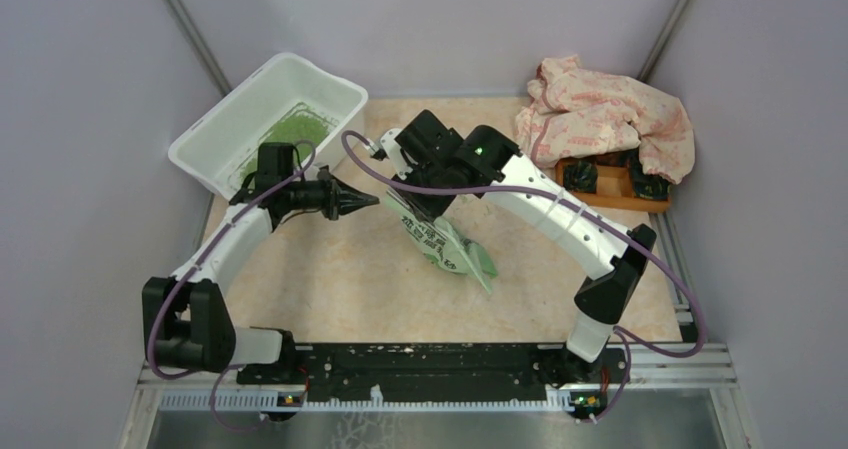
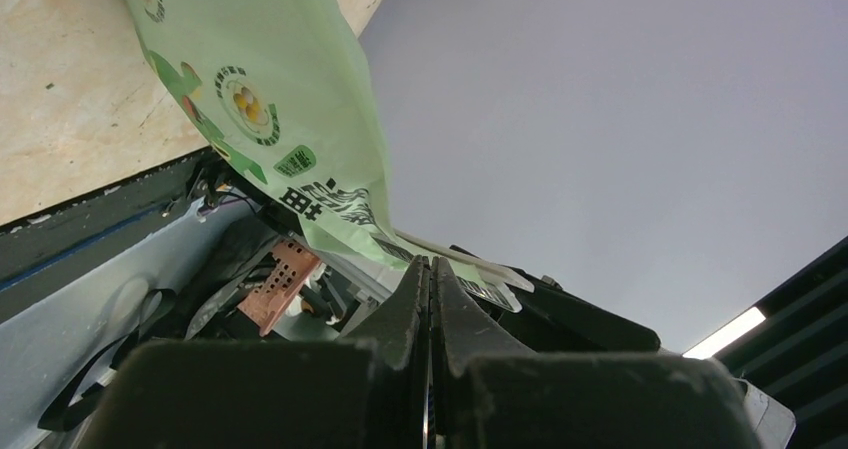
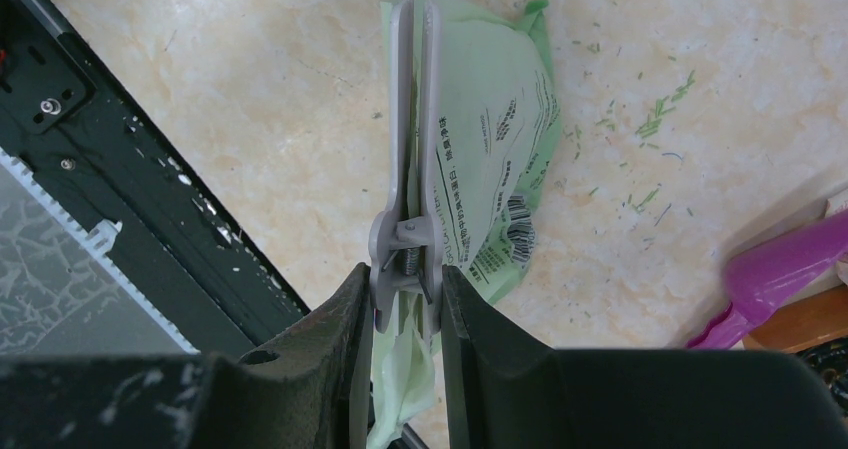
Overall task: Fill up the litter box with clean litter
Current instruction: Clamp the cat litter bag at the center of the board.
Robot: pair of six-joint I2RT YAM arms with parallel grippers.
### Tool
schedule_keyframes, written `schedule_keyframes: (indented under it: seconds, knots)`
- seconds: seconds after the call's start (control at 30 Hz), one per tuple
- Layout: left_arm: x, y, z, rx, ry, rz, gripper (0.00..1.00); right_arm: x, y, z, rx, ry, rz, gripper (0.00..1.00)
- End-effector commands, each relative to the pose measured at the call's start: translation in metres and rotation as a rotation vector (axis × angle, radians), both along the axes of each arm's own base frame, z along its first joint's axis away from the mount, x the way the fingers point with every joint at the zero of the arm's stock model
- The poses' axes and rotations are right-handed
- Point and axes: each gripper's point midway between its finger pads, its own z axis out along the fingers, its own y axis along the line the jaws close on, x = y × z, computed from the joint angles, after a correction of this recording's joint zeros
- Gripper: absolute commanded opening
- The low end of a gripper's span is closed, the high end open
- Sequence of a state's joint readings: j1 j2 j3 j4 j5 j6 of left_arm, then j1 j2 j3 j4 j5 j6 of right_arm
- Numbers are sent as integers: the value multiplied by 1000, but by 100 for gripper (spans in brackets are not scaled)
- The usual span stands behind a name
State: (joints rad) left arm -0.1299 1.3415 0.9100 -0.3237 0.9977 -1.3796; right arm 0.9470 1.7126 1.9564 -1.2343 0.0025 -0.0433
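Note:
The white litter box (image 1: 222, 134) stands at the back left, turned at an angle, with a patch of clean litter (image 1: 291, 132) inside. My left gripper (image 1: 367, 201) is shut and empty, just right of the box, pointing at the light green bag (image 1: 457, 250). In the left wrist view the shut fingertips (image 2: 430, 269) sit under the bag (image 2: 270, 99). My right gripper (image 3: 403, 274) is shut on the spring end of a grey clip (image 3: 412, 119) clamped along the bag (image 3: 495, 119). The same gripper (image 1: 418, 205) is at mid-table.
A pink cloth (image 1: 605, 114) covers part of an orange wooden tray (image 1: 612, 197) at the back right. A purple scoop (image 3: 780, 274) lies near it. Stray green granules (image 3: 652, 121) dot the table. A black rail (image 1: 420, 361) runs along the near edge.

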Motion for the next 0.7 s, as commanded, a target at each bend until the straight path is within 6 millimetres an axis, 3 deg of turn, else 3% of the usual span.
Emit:
schedule_keyframes:
  seconds: [0.0,0.23,0.67]
  knots:
    - [-7,0,22,-22,-42,-3,0,-7,-11,10,-2,-18,7,0]
    - [-13,0,29,-26,-50,-1,0,-6,-11,11,0,-21,6,0]
    - [-17,-14,13,-6,-14,-23,0,-6,-10,12,6,-22,8,0]
